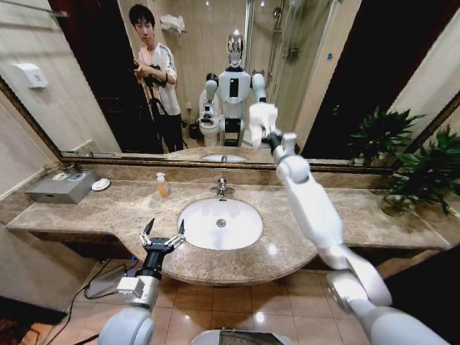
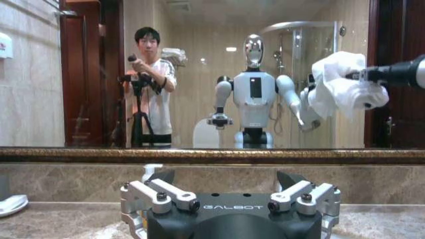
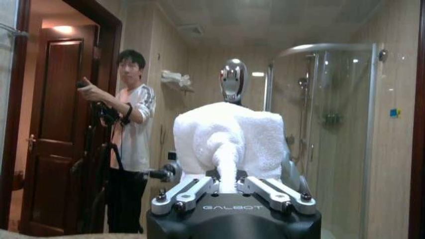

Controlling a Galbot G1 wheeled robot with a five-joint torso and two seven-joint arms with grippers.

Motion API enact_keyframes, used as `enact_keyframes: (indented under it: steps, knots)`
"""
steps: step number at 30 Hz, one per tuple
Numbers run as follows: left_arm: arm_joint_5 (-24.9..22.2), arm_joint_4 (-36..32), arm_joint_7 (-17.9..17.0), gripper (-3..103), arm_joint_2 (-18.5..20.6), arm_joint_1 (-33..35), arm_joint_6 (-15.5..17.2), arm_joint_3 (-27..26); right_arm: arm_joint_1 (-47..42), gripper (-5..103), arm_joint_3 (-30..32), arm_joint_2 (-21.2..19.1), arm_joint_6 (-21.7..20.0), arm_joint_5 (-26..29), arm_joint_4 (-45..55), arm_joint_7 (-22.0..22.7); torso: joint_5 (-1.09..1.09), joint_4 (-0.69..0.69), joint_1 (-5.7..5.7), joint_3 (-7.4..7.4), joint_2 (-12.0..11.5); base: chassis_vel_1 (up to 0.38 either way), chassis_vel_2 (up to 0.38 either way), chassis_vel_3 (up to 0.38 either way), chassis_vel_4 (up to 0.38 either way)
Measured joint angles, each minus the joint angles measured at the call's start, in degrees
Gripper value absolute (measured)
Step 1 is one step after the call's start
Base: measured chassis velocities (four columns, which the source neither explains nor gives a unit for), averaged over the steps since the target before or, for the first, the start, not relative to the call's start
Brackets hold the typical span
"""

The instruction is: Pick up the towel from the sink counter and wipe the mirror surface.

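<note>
Right gripper point(image 3: 228, 191) was clamped on the towel point(image 3: 226, 134) at the mirror point(image 1: 93, 86). Towel soft, light, draping; bunched fold held best. Left gripper point(image 1: 163, 236) hung open.

- Head view: high up, looking forward and down across the tabletop point(image 1: 86, 215) and basin point(image 1: 220, 223), facing the mirror point(image 1: 100, 79); both arms reach in from the lower edge, floor tiles at the near edge.
- Left wrist view: low, just above the tabletop point(image 2: 40, 221), looking level over the left gripper point(image 2: 226, 181) straight at the mirror point(image 2: 86, 89); mirror frame close ahead.
- Right wrist view: raised, very close to the mirror point(image 3: 339, 99), looking over the right gripper point(image 3: 228, 185) with the towel point(image 3: 229, 137) blocking the centre.
- Shared: all three face the mirror; the towel point(image 1: 260, 121) point(image 2: 342, 82) shows in all three.
</note>
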Motion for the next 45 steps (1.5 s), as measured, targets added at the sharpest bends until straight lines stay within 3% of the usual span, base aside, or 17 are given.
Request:
enact_keyframes:
  steps: [10,22,34,37,45]
  knots:
    - [0.0,0.0,0.0,100,0.0,0.0,0.0,0.0,9.7,9,0.4,-0.2,-2.1,1.6,-0.4,0.9,-0.04,0.01,0.0,-0.01,0.0,0.0,0.0,0.0,0.0]
    - [0.0,0.0,0.0,100,0.0,0.0,0.0,0.0,-3.8,9,0.3,0.3,-0.7,0.2,2.7,0.8,0.0,0.0,0.0,0.0,0.0,0.0,0.0,0.0,0.0]
    - [0.0,0.0,0.0,100,0.0,0.0,0.0,0.0,9.2,9,0.7,-0.4,-1.5,1.9,-0.4,1.9,-0.04,0.01,0.0,-0.02,0.0,0.0,0.0,0.0,0.0]
    - [0.0,0.0,0.0,100,0.0,0.0,0.0,0.0,8.1,9,0.6,-0.5,-1.6,1.8,0.0,2.0,-0.03,0.01,0.0,-0.01,0.0,0.0,0.0,0.0,0.0]
    - [0.0,0.0,0.0,100,0.0,0.0,0.0,0.0,-5.3,9,0.6,-0.9,-0.4,2.4,4.1,2.9,0.0,0.01,0.01,0.0,0.0,0.0,0.0,0.0,0.0]
